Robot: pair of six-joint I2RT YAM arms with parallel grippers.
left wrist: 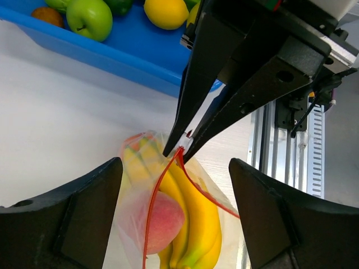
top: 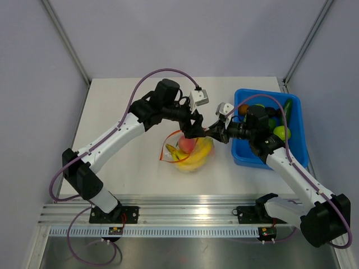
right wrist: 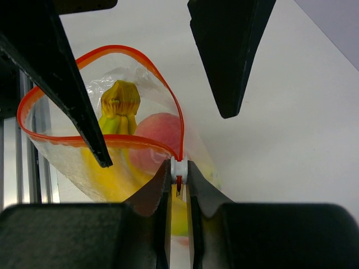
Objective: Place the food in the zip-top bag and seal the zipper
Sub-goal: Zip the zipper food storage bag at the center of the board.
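The clear zip-top bag [top: 173, 151] lies mid-table with a yellow banana bunch [top: 199, 157] and the pink-red peach [top: 187, 144] inside. Its orange-red zipper [right wrist: 140, 56] gapes in a wide loop. My right gripper [right wrist: 179, 169] is shut on the white slider at the zipper's end; in the left wrist view its dark fingers [left wrist: 193, 95] pinch that corner. My left gripper [left wrist: 174, 165] is open wide, straddling the bag mouth above the bananas [left wrist: 199, 224] and peach [left wrist: 165, 216]. In the right wrist view one left finger [right wrist: 78, 106] stands over the mouth and the other is outside it.
A blue plastic bin [top: 241, 157] stands to the right of the bag, holding a green apple [left wrist: 90, 18], a lemon [left wrist: 165, 11] and other toy fruit. The aluminium rail [left wrist: 280, 151] runs along the near table edge. Grey walls enclose the table.
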